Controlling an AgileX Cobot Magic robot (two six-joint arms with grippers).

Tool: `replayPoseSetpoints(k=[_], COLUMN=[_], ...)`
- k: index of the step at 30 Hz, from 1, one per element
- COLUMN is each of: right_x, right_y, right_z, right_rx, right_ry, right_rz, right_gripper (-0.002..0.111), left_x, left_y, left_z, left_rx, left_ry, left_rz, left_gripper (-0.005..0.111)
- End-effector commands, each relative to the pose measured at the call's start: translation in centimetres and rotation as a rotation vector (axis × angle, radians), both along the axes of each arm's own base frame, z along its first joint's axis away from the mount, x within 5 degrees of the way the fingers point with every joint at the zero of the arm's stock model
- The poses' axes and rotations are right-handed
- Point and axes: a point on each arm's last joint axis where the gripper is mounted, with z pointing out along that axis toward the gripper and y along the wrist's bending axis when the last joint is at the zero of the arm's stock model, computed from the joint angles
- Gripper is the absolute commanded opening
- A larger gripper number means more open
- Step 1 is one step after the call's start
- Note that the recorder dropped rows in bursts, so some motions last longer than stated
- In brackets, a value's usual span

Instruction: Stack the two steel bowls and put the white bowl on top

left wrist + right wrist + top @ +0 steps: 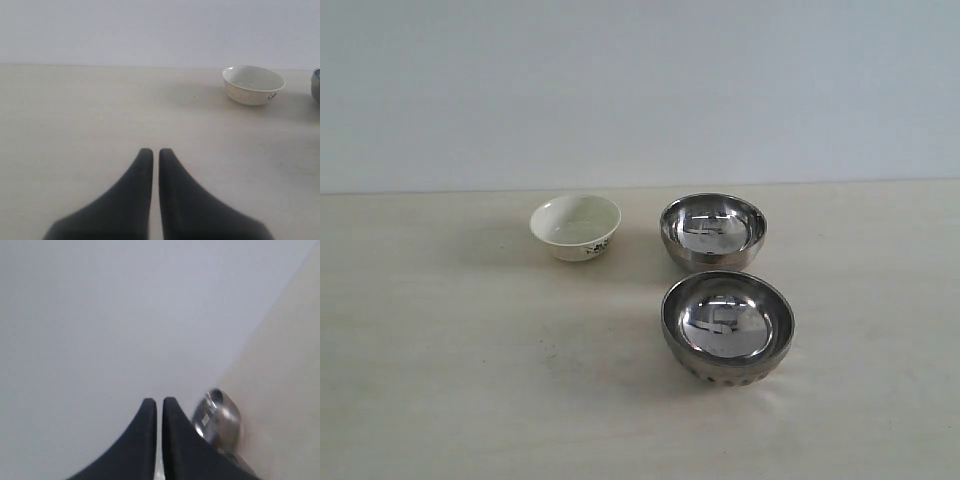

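Two shiny steel bowls stand upright on the table, one farther back (712, 231) and one nearer the front (727, 327), close together but apart. The white bowl (576, 227) sits to the left of the far steel bowl, empty, with a dark mark on its outside. Neither gripper shows in the exterior view. In the left wrist view my left gripper (156, 152) is shut with nothing in it, well above bare table, and the white bowl (253, 85) lies well beyond it. My right gripper (159, 402) is shut and empty, tilted, with a steel bowl (220, 421) well beyond and below its fingers.
The pale tabletop (440, 360) stretches wide to the left and front of the bowls. A plain light wall (640, 90) rises behind the table's back edge. A sliver of a steel bowl (316, 85) shows at the edge of the left wrist view.
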Motion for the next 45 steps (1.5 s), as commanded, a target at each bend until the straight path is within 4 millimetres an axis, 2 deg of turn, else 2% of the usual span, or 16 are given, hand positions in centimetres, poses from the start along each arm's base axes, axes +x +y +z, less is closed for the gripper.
replayPoseSetpoints(k=[1,4,8,12,18,23,28,31,34,36,39,45], right_x=[-0.4,-1.0,-2.2,-1.4,4.0,10.2,16.9,20.6,23.9,26.0,29.0,33.8], right_y=[-1.0,-1.0,-1.0,-0.7,0.5,1.9,3.3,4.0,4.5,4.9,5.9,9.1], right_z=[2.1,4.5,8.9,12.6,16.5,18.9,17.9,16.5,14.4,12.7,9.7,5.9], right_rx=[0.017,-0.015,-0.106,-0.221,-0.456,-0.700,-0.809,-0.815,-0.814,-0.807,-0.803,-0.815], right_ry=[-0.231,-0.310,-0.425,-0.389,-0.169,0.039,0.299,0.421,0.537,0.603,0.683,0.718], right_rz=[-0.116,-0.118,-0.141,-0.141,-0.076,0.057,0.260,0.344,0.417,0.458,0.512,0.583], right_gripper=[0.000,0.000,0.000,0.000,0.000,0.000,0.004,0.019,0.040,0.049,0.050,0.050], left_x=[0.0,0.0,0.0,0.0,0.0,0.0,0.0,0.0,0.0,0.0,0.0,0.0], left_y=[0.0,0.0,0.0,0.0,0.0,0.0,0.0,0.0,0.0,0.0,0.0,0.0], left_z=[-0.1,-0.1,-0.1,-0.1,-0.1,-0.1,-0.1,-0.1,-0.1,-0.1,-0.1,-0.1], left_rx=[-0.014,-0.014,-0.014,-0.014,-0.014,-0.014,-0.014,-0.014,-0.014,-0.014,-0.014,-0.014], left_ry=[0.002,0.002,0.002,0.002,0.002,0.002,0.002,0.002,0.002,0.002,0.002,0.002], left_rz=[0.004,0.004,0.004,0.004,0.004,0.004,0.004,0.004,0.004,0.004,0.004,0.004], left_gripper=[0.004,0.004,0.004,0.004,0.004,0.004,0.004,0.004,0.004,0.004,0.004,0.004])
